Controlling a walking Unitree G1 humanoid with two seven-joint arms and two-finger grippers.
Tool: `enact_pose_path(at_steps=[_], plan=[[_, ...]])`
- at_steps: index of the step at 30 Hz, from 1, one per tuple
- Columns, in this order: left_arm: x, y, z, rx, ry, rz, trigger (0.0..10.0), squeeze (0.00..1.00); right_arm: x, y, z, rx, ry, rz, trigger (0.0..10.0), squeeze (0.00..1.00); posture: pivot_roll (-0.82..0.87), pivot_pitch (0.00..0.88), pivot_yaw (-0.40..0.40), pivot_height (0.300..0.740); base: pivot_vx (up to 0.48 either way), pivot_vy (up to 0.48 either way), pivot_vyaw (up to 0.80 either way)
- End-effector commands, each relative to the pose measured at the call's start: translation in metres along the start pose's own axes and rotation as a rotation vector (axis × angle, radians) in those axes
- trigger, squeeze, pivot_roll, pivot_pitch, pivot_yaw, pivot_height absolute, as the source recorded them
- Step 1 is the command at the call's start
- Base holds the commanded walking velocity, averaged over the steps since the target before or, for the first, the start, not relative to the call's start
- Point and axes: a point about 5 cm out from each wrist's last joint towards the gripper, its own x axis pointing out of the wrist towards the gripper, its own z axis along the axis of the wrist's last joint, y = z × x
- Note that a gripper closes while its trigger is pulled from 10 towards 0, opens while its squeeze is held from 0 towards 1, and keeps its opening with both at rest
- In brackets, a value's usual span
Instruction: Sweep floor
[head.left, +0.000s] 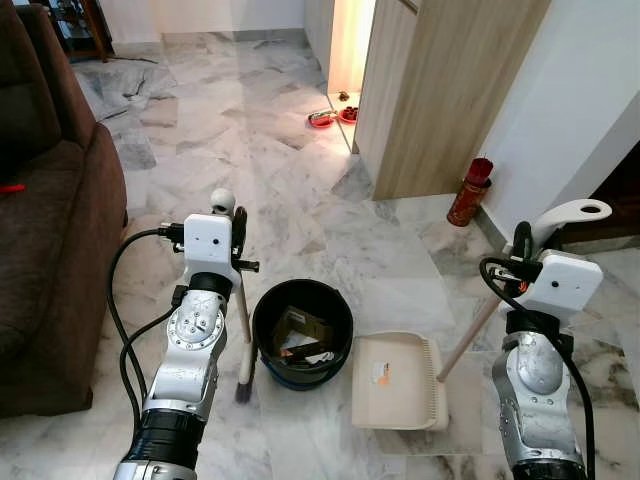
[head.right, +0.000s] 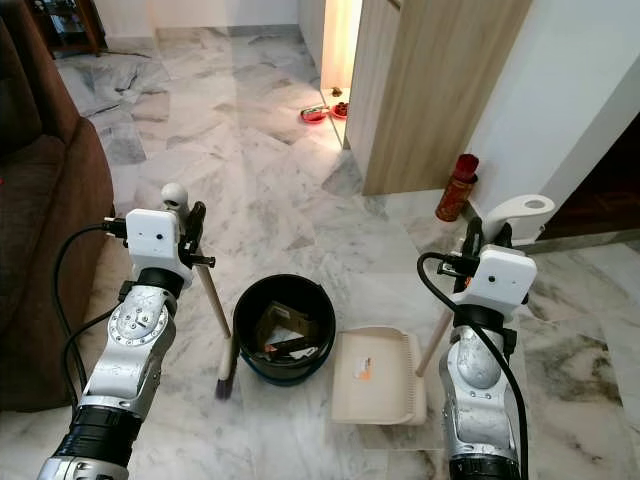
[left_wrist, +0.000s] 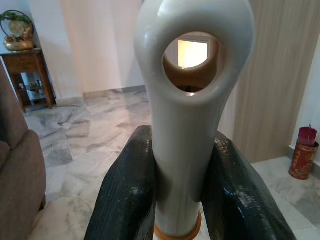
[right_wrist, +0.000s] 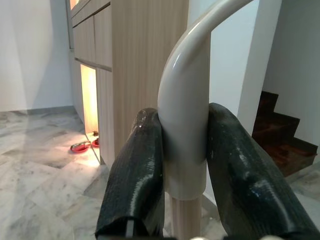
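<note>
My left gripper (head.left: 238, 238) is shut on the upper part of a white broom handle (left_wrist: 182, 125). The broom stands nearly upright, its dark brush (head.left: 243, 384) on the marble floor beside a black bucket (head.left: 266, 312) that holds scraps. My right gripper (head.left: 521, 246) is shut on the curved white grip (right_wrist: 185, 95) of a long-handled cream dustpan (head.left: 395, 386). The pan lies flat on the floor just right of the bucket, and its wooden shaft (head.left: 466, 340) slants up to my gripper.
A brown sofa (head.left: 50, 200) fills the left side. A wooden cabinet (head.left: 440, 90) and a white wall stand ahead on the right, with a red tin (head.left: 468, 192) at the wall's foot. Red bowls (head.left: 322, 119) sit by the cabinet. Dark stairs (right_wrist: 280, 135) lie to the right.
</note>
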Motion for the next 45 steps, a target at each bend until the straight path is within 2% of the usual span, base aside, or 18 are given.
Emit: enact_pose_path(at_steps=[1, 36, 45], plan=[[0.0004, -0.002, 0.0128, -0.004, -0.061, -0.008, 10.0, 0.0, 0.0067, -0.0007, 0.0121, 0.013, -0.07, -0.005, 10.0, 0.0, 0.09, 0.111, -0.058, 0.74, 0.0, 0.0, 0.0], [0.0012, -0.0033, 0.0143, -0.007, -0.07, -0.007, 10.0, 0.0, 0.0086, 0.0026, 0.0146, 0.051, -0.078, 0.028, 10.0, 0.0, 0.09, 0.118, -0.063, 0.74, 0.0, 0.0, 0.0], [0.0012, -0.0035, 0.0147, -0.007, -0.071, -0.008, 10.0, 0.0, 0.0087, 0.0026, 0.0148, 0.053, -0.078, 0.03, 10.0, 0.0, 0.09, 0.119, -0.064, 0.74, -0.296, 0.0, 0.0]])
